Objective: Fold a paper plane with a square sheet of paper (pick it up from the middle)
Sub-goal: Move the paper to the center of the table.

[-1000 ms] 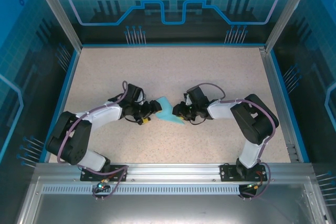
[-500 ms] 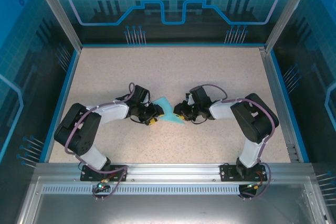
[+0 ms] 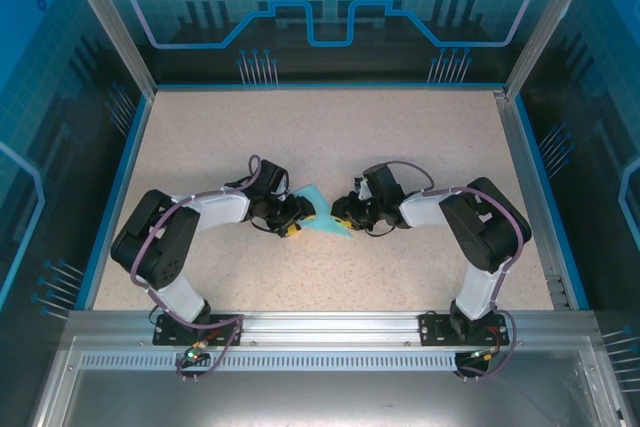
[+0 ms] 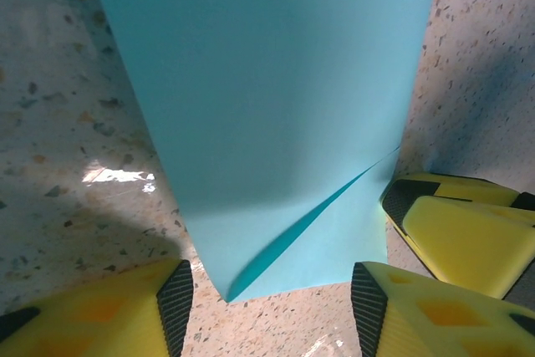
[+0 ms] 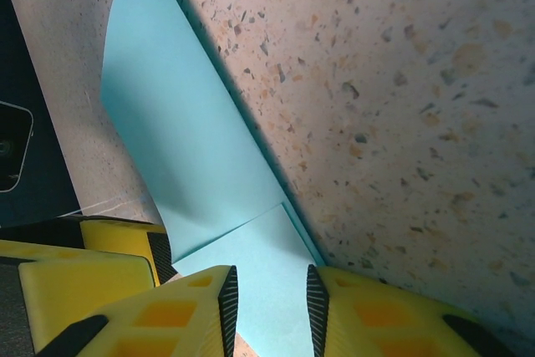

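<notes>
The partly folded light blue sheet of paper [image 3: 322, 214] lies near the middle of the table [image 3: 400, 137], one corner between the wide-apart fingers of the left claw [image 4: 267, 290], the other end under the slightly open right claw [image 5: 267, 298], and neither grips it.

The speckled beige counter [image 3: 400, 137], edged in blue, carried a single light cyan-blue sheet of paper [image 3: 318, 213], partly folded, near its middle.
</notes>
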`<state>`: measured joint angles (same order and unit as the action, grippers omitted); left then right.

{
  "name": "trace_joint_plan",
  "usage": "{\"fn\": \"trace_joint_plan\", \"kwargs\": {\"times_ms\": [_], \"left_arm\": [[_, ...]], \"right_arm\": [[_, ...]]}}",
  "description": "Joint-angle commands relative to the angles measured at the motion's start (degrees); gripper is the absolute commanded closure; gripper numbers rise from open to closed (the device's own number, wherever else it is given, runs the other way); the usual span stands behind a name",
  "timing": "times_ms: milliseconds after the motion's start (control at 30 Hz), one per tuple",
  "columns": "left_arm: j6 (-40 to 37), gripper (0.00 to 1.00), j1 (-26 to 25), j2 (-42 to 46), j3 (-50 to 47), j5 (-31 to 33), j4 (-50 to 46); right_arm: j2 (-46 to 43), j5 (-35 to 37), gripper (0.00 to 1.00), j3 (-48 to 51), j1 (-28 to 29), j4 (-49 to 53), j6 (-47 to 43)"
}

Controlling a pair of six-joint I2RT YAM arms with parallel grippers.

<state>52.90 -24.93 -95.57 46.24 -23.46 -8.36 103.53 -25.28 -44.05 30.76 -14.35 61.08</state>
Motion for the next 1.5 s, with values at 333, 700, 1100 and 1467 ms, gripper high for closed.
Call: {"fn": "trace_joint_plan", "kwargs": {"times_ms": [333, 700, 1100, 1467], "left_arm": [[3.2, 0.70, -0.4, -1.5, 0.4, -2.9, 6.5], [0.9, 0.97, -0.5, -0.4, 2.6, -1.2, 1.5], [-2.1, 0.98, -0.4, 0.8, 5.9, -0.6, -5.6], [-4.7, 0.98, 0.7, 1.3, 7.1, -2.7, -8.8]], "right_arm": [[1.4, 2.2, 0.62, 1.8, -1.3, 3.5, -3.3], [-12.0, 13.8, 0.30, -1.6, 0.6, 12.1, -27.7], [-15.9, 29.9, 0.42, 3.5, 15.1, 3.0, -61.2], [-9.8, 30.5, 0.39, 4.5, 19.2, -7.0, -73.7]]}}
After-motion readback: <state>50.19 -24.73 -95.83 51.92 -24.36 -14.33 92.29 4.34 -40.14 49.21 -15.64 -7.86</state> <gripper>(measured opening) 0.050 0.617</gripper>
